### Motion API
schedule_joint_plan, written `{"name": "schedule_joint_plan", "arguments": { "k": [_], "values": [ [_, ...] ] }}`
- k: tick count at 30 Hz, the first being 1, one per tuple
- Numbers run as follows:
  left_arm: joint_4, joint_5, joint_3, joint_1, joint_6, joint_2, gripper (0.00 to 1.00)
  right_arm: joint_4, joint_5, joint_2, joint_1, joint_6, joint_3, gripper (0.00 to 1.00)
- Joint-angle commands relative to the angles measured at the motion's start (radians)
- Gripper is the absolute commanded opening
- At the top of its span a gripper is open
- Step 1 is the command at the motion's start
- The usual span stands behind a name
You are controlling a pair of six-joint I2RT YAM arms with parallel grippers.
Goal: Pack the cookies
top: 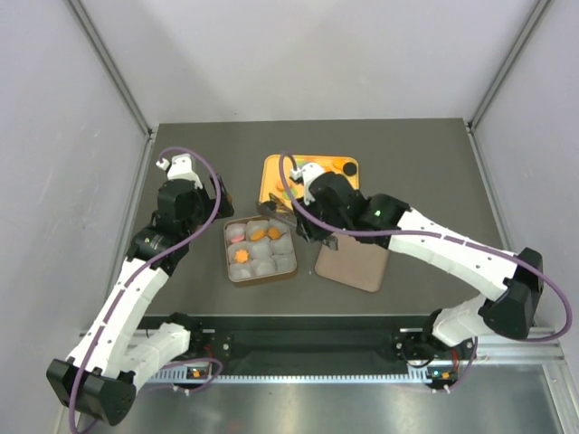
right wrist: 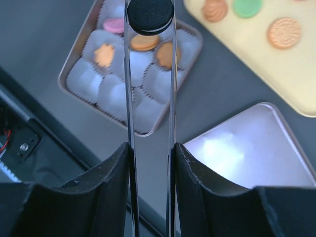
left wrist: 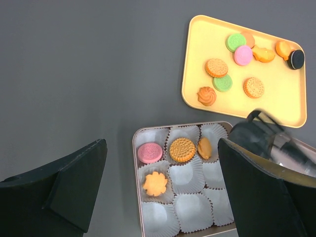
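Dark grey tabletop [top: 407,163], pale grey walls around it. Left gripper [left wrist: 161,148] hangs left of the tin, jaws spread fully wide, nothing between them. Square metal tin [left wrist: 136,192] holds nine white paper cups [left wrist: 187,177]. Four cups hold small flat cookies [left wrist: 182,149]: one pink, two orange, one orange flower shape. Right gripper [right wrist: 151,148] is just right of the tin's back right corner, jaws pinched narrow on shiny metal tongs [right wrist: 130,74]. The tong tips clamp a black round cookie [right wrist: 150,16] above the tin's filled cups; can't tell which cup. Pale metal lid [right wrist: 252,148] lies open side up just right of the tin. Yellow rectangular tray [left wrist: 197,49] behind the tin carries loose orange, green, pink and one black.
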Motion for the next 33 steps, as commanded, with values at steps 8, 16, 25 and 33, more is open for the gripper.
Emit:
{"name": "schedule_joint_plan", "arguments": {
  "k": [8, 16, 25, 33],
  "values": [
    [0.054, 0.008, -0.012, 0.007, -0.002, -0.01, 0.99, 0.016, 0.032, 0.096, 0.135, 0.058, 0.012, 0.36],
    [0.054, 0.009, -0.012, 0.007, -0.001, -0.01, 0.99, 0.027, 0.015, 0.146, 0.153, 0.064, 0.015, 0.36],
    [0.054, 0.011, -0.012, 0.007, -0.001, -0.009, 0.99, 0.027, 0.005, 0.147, 0.166, 0.073, -0.014, 0.36],
    [0.054, 0.011, -0.016, 0.007, -0.005, -0.009, 0.99, 0.032, -0.003, 0.163, 0.169, 0.075, -0.019, 0.37]
  ]
}}
